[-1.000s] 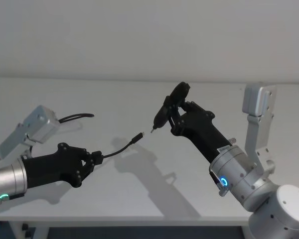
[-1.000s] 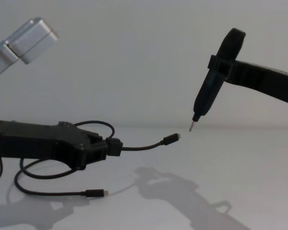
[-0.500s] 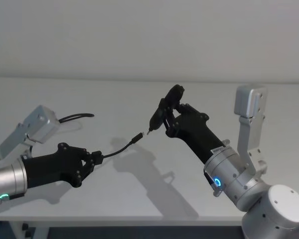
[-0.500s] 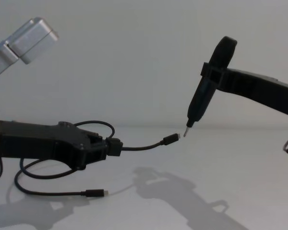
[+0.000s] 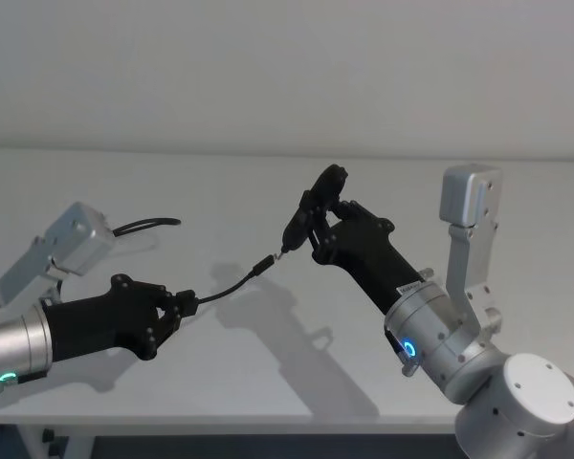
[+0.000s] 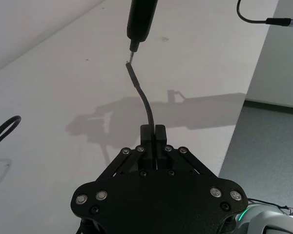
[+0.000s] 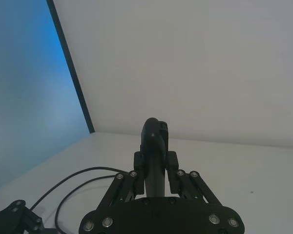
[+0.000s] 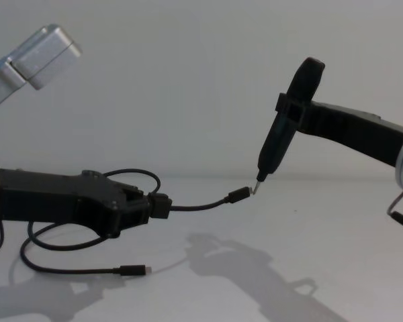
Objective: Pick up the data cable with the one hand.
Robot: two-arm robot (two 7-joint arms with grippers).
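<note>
Two grippers meet over the white table (image 5: 268, 382) in the head view. The left gripper (image 5: 177, 308) is pinched on the data cable (image 5: 228, 287), holding it clear of the surface so that a short free length arches forward with its plug (image 5: 261, 265) in the air. The right gripper (image 5: 318, 226) is clamped around a slim dark tool (image 5: 304, 215) whose pale tip sits right at that plug, touching or nearly so; I judge the cable is held out this way to present its end to the tool.

From the left wrist view, the fingers (image 6: 146, 140) are pressed together on the cable, which curves up to the tool's tip.

From the right wrist view, the right gripper's jaws close on the tool's body (image 7: 154, 151), gripped upright.

In the chest view, the plug (image 8: 239, 195) floats above the table with the tip against it, while the rest of the cable droops behind the left gripper in loops, its other plug (image 8: 133, 270) lying on the table.
</note>
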